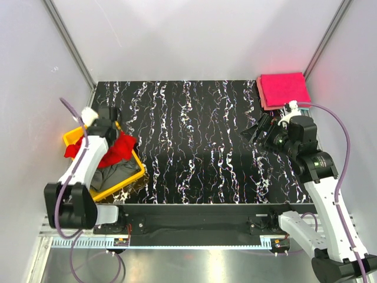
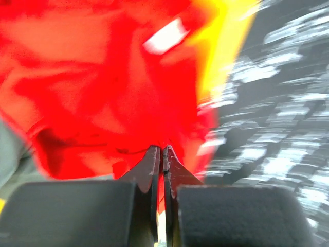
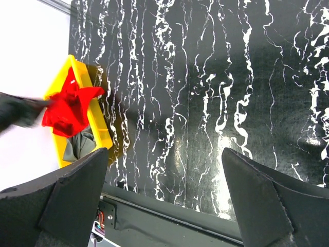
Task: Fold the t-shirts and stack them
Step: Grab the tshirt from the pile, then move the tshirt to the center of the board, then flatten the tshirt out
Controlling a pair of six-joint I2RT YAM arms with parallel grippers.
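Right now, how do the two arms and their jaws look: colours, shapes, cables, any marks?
Both the left arm and the right arm have white shells between black joints. A purple cable loops along each one. The right arm carries a small green light. The jaws are black and wedge-shaped, with matte dark pads.

The tray [image 1: 132, 177] at left holds loose shirts [image 1: 121, 147], folded shirts [image 1: 284, 88] far right

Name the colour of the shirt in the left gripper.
Bright red shirt, clearest in the left wrist view.
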